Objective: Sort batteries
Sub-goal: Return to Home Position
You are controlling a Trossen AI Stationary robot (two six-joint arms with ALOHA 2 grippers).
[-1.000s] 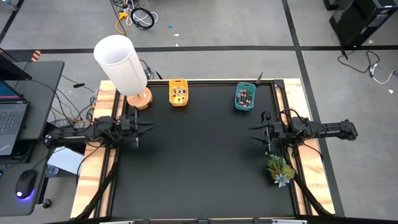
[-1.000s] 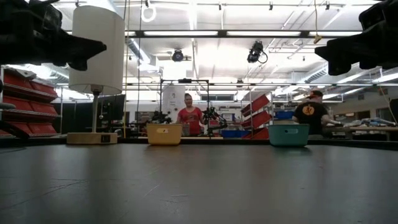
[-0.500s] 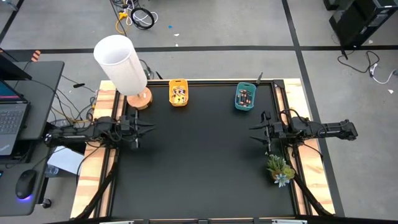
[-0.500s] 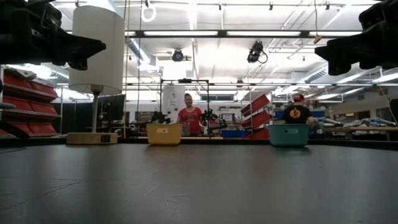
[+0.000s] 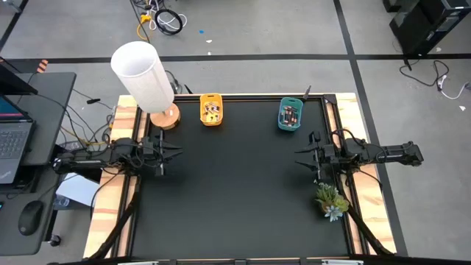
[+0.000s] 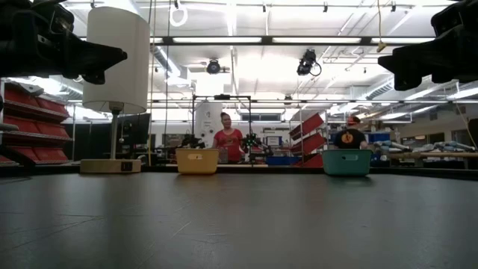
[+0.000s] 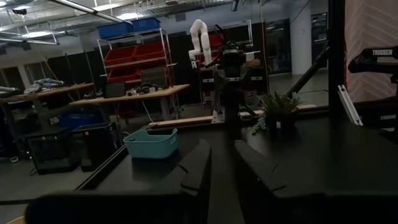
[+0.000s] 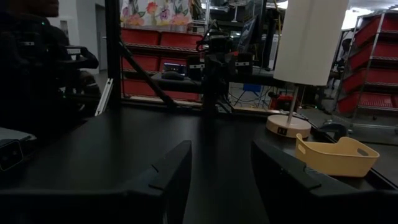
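Only the person in the dark shirt (image 6: 348, 137) has shifted, drifting across the room to stand behind the teal bin (image 5: 280, 116) in the low view. Neither of my arms has moved.

My left gripper (image 5: 171, 152) hangs over its own edge of the table (image 5: 235, 206), pointing inward. Its fingers (image 7: 198, 169) are a little apart with nothing between them. My right gripper (image 5: 300, 156) hangs over the opposite edge, facing the left one across the bare middle. Its fingers (image 8: 174, 171) are spread wider and are also empty.

Just beside the right gripper, on the near side, sits a small plant (image 5: 331, 200). Just beyond the left gripper stands a lamp (image 5: 143, 73) on its round base.

Farther out from the left gripper, at the table's far edge, is the yellow bin (image 5: 202, 110) with batteries (image 5: 213, 112) lying inside. Farther out from the right gripper, along the same far edge, the teal bin holds the other batteries (image 5: 290, 115). I see none loose on the table.

Past the table, a person in a red shirt (image 6: 226, 140) stands in the room between the two bins in the low view.
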